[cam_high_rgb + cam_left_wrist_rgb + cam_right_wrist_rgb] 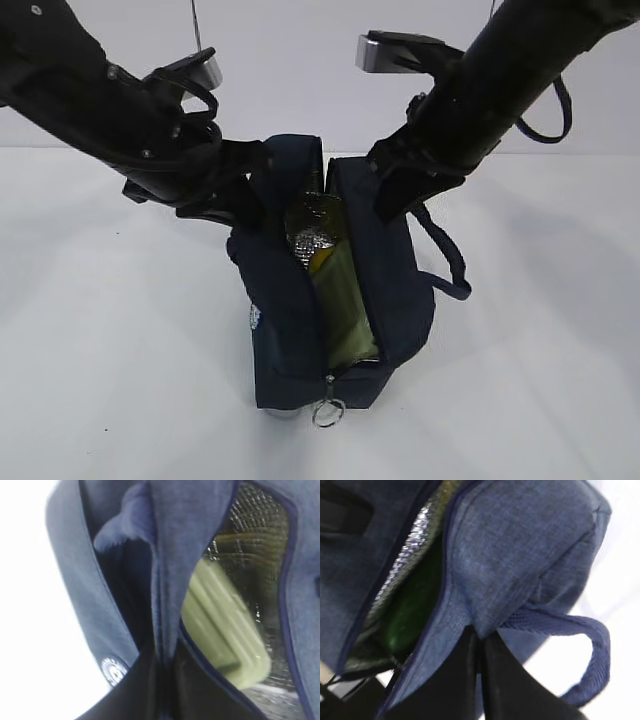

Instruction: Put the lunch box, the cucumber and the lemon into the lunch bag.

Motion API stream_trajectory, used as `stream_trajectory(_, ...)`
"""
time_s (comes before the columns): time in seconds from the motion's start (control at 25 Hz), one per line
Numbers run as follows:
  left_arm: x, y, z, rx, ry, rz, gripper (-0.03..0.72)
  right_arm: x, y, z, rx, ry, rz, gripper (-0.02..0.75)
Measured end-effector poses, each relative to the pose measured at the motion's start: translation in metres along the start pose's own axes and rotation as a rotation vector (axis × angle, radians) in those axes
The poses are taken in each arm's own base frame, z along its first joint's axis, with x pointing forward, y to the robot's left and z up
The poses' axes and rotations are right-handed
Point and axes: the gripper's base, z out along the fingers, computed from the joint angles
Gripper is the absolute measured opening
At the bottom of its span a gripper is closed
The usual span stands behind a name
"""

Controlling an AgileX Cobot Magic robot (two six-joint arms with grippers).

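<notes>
The navy lunch bag stands in the middle of the table with its top open. My left gripper is shut on the bag's left top edge. My right gripper is shut on the bag's right top edge. The lunch box with its sage-green lid stands on edge inside the bag and also shows in the left wrist view. The dark green cucumber lies inside against the silver lining. The lemon is partly hidden.
The zipper's metal ring pull hangs at the bag's near end. A white round logo sits on the left side. One looped handle hangs off the right side. White table lies all around.
</notes>
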Motion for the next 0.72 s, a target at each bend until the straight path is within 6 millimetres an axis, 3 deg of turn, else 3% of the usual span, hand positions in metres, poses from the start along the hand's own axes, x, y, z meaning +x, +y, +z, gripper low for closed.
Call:
stream_trajectory(0.36,-0.01,0.014,-0.003,-0.04,-0.08,-0.015,0.006,-0.01,-0.009,0.011,0.042,-0.095,-0.004,0.02)
stream_trajectory(0.72,-0.01,0.022,0.012,-0.06,-0.068,-0.032,0.006,-0.017,-0.013,0.011,0.082,-0.169,-0.027,0.02)
